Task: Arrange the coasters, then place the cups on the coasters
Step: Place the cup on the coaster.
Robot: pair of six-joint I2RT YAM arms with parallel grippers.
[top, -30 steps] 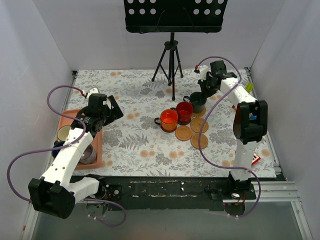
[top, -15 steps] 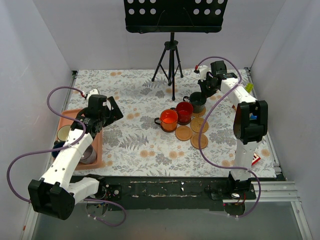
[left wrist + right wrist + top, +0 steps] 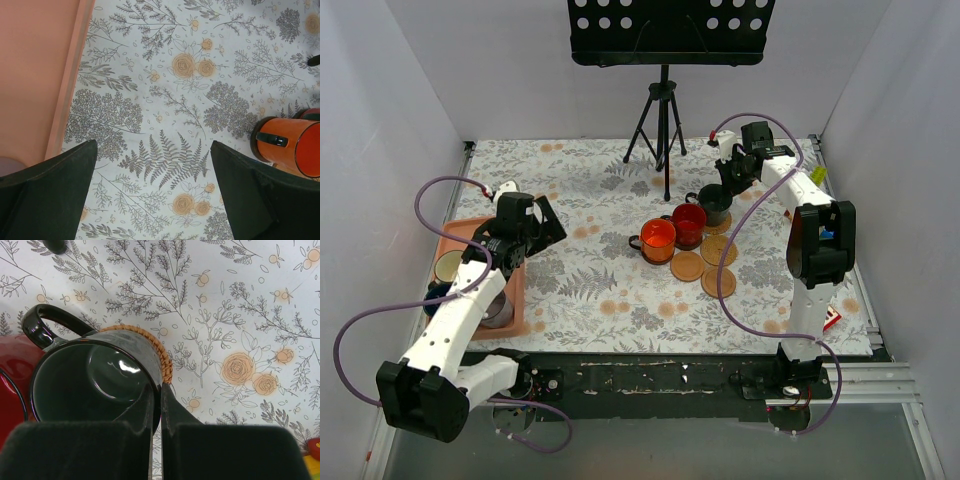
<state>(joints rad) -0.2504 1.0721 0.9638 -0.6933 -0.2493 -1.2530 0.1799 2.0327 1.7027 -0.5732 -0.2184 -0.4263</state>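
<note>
stillness over the last second: right gripper (image 3: 156,395) stays clenched on the rim of the dark green mug (image 3: 85,385) seated on a woven tan rattan coaster (image 3: 161,357), release likely due next; left gripper (image 3: 152,150) hangs open.

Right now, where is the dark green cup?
In the top view the dark green cup sits right of centre, just beyond the red cup, on a woven coaster, with the right gripper pinching its rim.
</note>
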